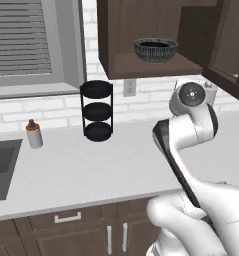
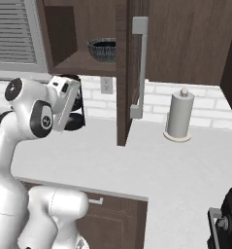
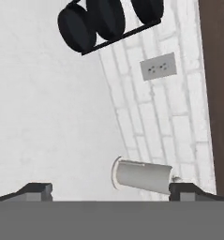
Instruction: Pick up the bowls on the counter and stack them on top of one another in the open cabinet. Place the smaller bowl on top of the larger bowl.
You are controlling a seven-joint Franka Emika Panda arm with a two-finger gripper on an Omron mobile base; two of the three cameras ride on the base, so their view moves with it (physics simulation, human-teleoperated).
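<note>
The larger bowl (image 1: 155, 50) already sits on the open cabinet (image 1: 156, 66) shelf. I see no smaller bowl on the counter (image 1: 91, 165). The end effector (image 3: 111, 190) hangs spread and empty above the counter. Best to search rightward before reaching.

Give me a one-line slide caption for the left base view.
White arm raised over the pale counter; wide grey speckled bowl on the open dark brown cabinet's shelf, black three-tier rack below.
</note>
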